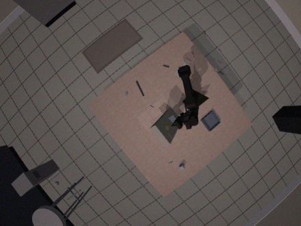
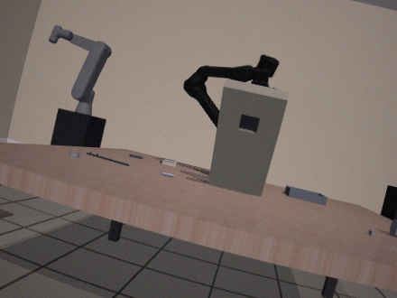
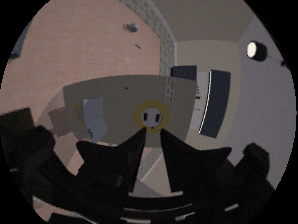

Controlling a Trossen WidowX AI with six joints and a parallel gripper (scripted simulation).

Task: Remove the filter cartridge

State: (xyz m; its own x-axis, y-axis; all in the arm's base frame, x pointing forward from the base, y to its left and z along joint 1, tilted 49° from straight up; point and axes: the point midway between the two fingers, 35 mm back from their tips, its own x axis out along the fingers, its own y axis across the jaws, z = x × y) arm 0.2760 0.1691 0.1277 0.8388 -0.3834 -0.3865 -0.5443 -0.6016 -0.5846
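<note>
The round filter cartridge (image 1: 167,127) (image 3: 152,117), with a yellow ring and two dark slots, sits flush in the top face of the tall grey service panel (image 1: 168,137) (image 2: 244,149) (image 3: 120,96). My gripper (image 1: 180,122) (image 2: 265,82) (image 3: 153,130) hangs just above the panel top, a little to one side of the cartridge. Its fingers are drawn close together with a narrow gap and hold nothing; in the wrist view the cartridge shows through that gap. The blue-grey tray (image 1: 210,120) (image 2: 305,195) lies on the table beside the panel.
The wooden table (image 1: 137,137) (image 2: 135,203) carries small loose parts and a dark bar (image 1: 140,88). A second grey arm (image 2: 86,68) stands on a black pedestal behind the table. A black block (image 1: 289,118) stands off the table's right side.
</note>
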